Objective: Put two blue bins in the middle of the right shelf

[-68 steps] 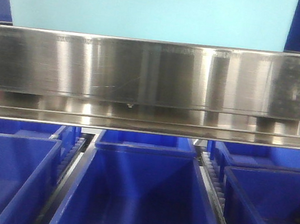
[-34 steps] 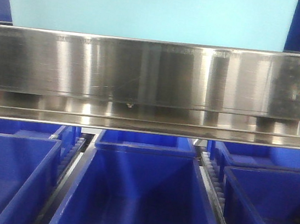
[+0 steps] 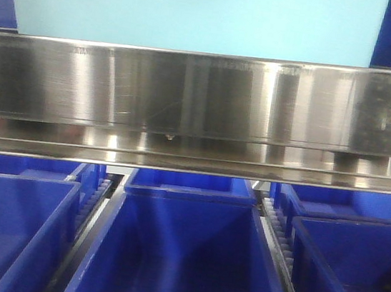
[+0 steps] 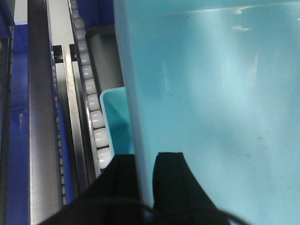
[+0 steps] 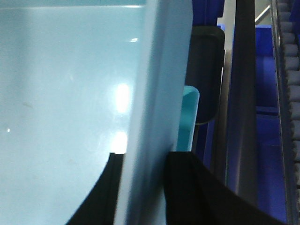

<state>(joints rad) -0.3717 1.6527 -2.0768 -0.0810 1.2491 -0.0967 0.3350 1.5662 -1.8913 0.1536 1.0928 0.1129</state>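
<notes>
Pinching from either end, the left gripper (image 4: 143, 164) was closed over one thin side wall of the pale blue bin (image 3: 191, 12), one finger inside and one outside. The right gripper (image 5: 146, 159) clamped the opposite wall likewise. The bin was over the right shelf middle (image 4: 40, 140), just behind its steel front rail (image 3: 201, 103); whether it rested there I could not tell. It looked empty, light and stiff, yet glossy and probably slippery, so a grip high under the thick rim seemed safest. Beyond it, beside the roller track (image 4: 91, 108), showed a corner of the second pale bin (image 4: 117, 117). Dark blue crates (image 3: 180, 259) lay below.
</notes>
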